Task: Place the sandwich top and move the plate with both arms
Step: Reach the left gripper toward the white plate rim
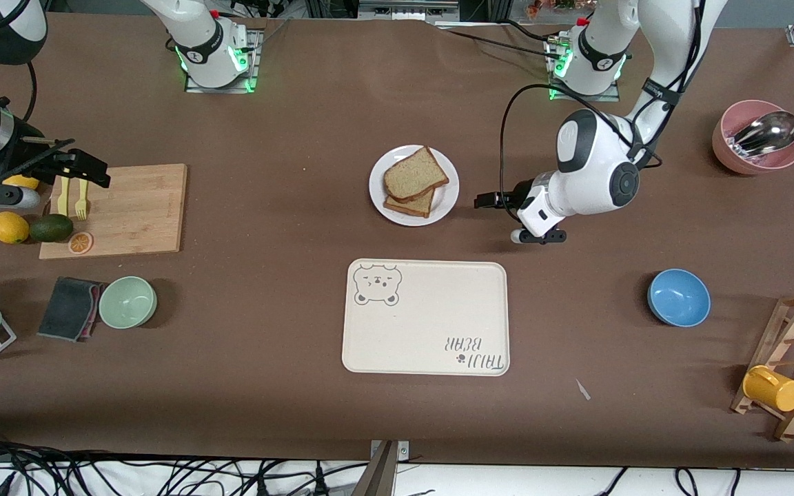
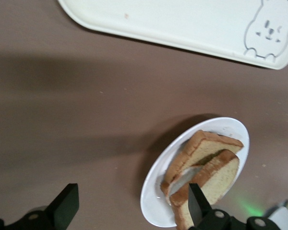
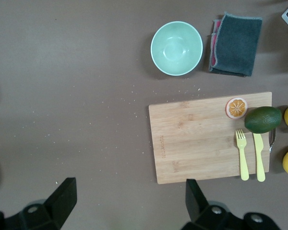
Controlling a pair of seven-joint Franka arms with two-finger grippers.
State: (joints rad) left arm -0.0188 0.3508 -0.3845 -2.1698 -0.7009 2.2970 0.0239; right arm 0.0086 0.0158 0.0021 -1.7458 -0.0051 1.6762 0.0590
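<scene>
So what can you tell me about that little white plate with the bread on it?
The plate is small, round, plain white and glossy, sitting flat on the brown table, farther from the front camera than the cream bear tray. It carries a sandwich: the sandwich top lies skewed over the lower slice. The open left gripper hangs beside its rim, not touching.

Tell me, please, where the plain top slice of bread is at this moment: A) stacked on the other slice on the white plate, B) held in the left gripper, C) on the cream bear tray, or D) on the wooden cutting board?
A: the sandwich top lies on the lower slice on the plate, and the open left gripper beside it holds nothing.
</scene>
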